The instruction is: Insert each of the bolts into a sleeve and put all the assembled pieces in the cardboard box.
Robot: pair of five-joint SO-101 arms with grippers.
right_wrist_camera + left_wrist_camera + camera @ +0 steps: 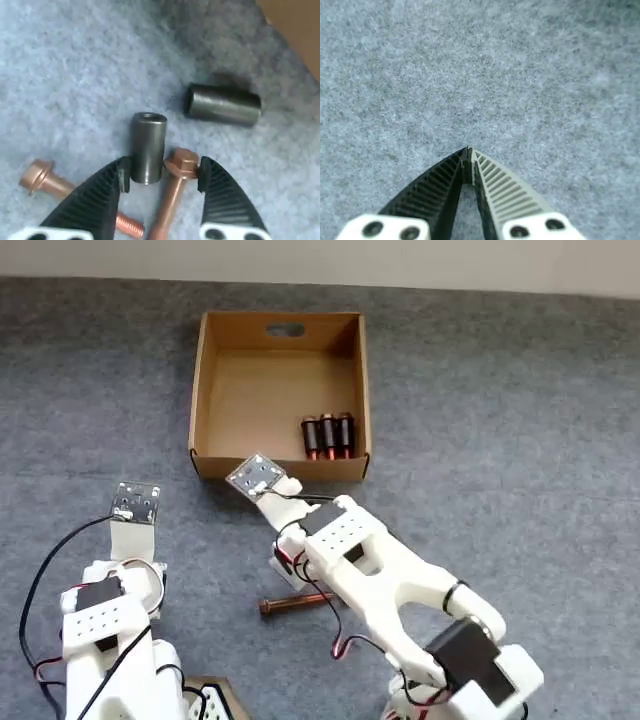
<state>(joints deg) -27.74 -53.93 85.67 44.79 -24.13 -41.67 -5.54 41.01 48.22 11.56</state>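
Carpet [75, 75]: your open right gripper [164, 172] straddles a sleeve [148, 147] lying along the fingers [100, 200], bolt [176, 192] just beside; left gripper [468, 155] closed, empty.

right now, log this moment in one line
left claw shut | right claw open over sleeve and bolt | box: three assembled pieces

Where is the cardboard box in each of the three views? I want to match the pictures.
High view: the cardboard box stands at the top centre, three assembled pieces in one corner.
Right wrist view: its brown corner shows beyond the lying sleeve.
Left wrist view: grey carpet under the shut left gripper.
Shared landmark: the grey carpet.
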